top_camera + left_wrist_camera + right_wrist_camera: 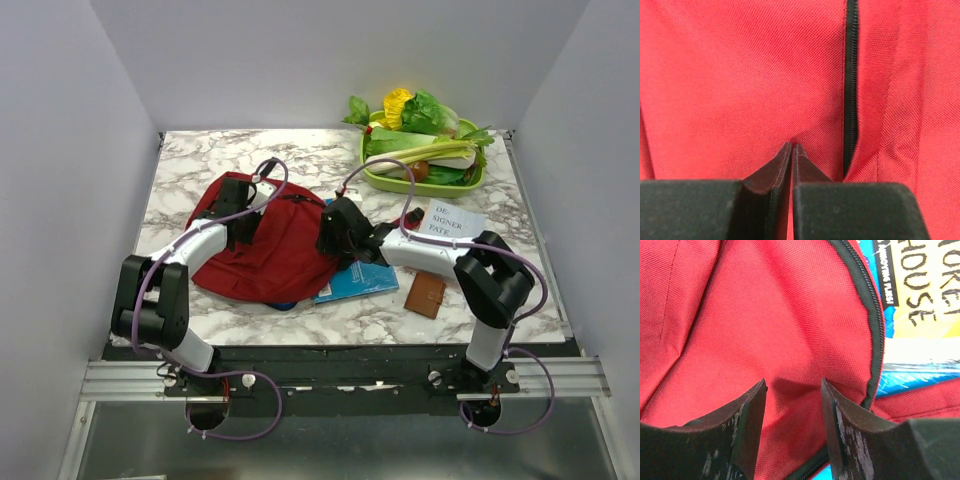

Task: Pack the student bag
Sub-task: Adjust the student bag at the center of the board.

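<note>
Left wrist: closed fingers touching bag

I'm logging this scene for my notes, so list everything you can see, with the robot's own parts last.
student bag: one, dark red with a black zip, lying centre-left on the table.
book: one, blue and yellow cover, partly under the bag's right edge.
wallet: one, brown, front right, beside the book.
printed card: one, white, behind the wallet.
tray: one, green, back right corner.
vegetables: several, green, white and yellow, piled in the tray.
table: one, white marble pattern.
left hand: one, black, shut on what looks like a pucker of bag fabric.
right hand: one, black, open, at the bag's zip edge.
</note>
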`<state>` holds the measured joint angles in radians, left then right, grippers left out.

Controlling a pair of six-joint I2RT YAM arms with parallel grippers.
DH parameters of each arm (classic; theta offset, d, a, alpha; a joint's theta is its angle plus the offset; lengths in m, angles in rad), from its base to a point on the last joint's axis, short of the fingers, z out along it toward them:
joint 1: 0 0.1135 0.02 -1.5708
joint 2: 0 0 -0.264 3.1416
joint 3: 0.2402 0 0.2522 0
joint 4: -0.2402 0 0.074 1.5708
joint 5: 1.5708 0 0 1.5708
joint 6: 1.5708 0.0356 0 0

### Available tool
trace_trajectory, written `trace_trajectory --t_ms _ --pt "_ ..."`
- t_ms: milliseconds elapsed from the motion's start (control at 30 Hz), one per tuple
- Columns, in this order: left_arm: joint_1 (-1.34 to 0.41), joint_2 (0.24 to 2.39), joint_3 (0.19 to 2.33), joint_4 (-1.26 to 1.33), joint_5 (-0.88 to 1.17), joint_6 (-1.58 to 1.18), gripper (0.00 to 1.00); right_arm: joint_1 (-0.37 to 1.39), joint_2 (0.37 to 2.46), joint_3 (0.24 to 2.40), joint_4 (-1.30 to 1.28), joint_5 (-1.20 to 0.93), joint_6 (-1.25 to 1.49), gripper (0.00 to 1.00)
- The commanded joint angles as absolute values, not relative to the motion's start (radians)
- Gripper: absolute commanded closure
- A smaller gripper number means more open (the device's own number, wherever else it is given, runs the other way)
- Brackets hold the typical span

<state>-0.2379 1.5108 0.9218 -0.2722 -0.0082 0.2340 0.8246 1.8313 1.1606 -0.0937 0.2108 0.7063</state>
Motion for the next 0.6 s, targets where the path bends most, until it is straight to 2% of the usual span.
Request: trace_trajectory --t_ms 0,167,300,433,567 --pt "-0.183 1.558 1.005 -0.365 0.158 0.239 0.87 0.79 1.763 1.123 -0.218 0.299 0.664 0.43" --pt "-0.179 1.503 0.908 -0.367 0.349 0.241 0.88 0.784 1.775 1.202 -0.253 0.261 0.646 0.38" --pt "-0.179 1.433 0.85 -0.411 0.588 0.273 0.87 0.79 1.864 1.408 -0.331 0.204 0.666 0.31" --pt "-0.179 1.417 0.818 -0.423 0.638 0.308 0.87 0.811 1.962 1.596 -0.417 0.212 0.672 0.3" --pt "-0.179 1.407 0.804 -0.419 0.689 0.293 0.87 0.815 2.016 1.663 -0.483 0.198 0.699 0.3"
